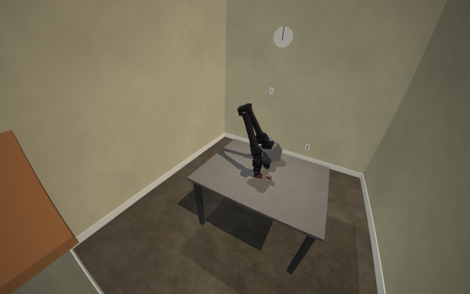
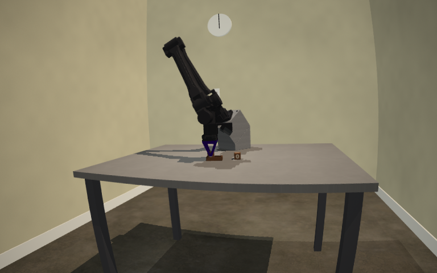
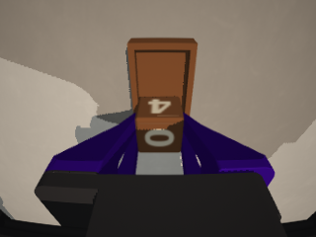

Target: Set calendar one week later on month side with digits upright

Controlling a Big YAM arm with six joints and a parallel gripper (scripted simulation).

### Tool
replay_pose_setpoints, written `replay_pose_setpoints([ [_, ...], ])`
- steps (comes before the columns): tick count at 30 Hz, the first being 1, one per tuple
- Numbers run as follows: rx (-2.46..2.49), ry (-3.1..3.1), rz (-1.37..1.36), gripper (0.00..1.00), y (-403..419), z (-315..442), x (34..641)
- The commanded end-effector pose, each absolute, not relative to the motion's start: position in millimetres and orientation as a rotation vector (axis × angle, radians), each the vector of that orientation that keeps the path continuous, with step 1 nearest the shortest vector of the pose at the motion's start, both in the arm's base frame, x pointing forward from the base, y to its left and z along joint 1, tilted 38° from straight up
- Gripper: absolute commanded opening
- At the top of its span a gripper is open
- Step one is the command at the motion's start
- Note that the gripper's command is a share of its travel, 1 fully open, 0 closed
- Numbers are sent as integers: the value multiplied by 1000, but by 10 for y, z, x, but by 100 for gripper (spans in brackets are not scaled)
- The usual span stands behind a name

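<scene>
Beige walls [image 1: 138,69], perhaps a clock [image 1: 283,37], grey table [image 1: 298,193]

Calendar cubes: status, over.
Gripper shut on one cube, faces 4 and 0 showing, at the tray's near end. Second cube out on the table, right of tray. Nothing in the way.

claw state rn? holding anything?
Claw: shut on a small brown wooden digit cube, faces showing 4 and 0, at the near end of the brown tray.

Grey table [image 2: 289,167], round wall clock [image 2: 219,25], possibly two wall outlets [image 1: 306,147]
</scene>
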State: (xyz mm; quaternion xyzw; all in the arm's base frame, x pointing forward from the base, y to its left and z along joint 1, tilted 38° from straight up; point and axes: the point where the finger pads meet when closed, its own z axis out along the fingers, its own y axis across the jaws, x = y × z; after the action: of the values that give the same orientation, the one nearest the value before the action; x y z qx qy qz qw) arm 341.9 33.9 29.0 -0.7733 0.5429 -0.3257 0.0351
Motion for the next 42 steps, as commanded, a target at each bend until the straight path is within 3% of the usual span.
replay_pose_setpoints([
  [1, -2357, 1656, -1014, 26, 367, 363, 3544],
  [12, -2357, 1656, -1014, 26, 367, 363, 3544],
  [25, -2356, 1656, -1014, 46, 367, 363, 3544],
  [42, -2339, 1646, -1017, 46, 455, 493, 3489],
])
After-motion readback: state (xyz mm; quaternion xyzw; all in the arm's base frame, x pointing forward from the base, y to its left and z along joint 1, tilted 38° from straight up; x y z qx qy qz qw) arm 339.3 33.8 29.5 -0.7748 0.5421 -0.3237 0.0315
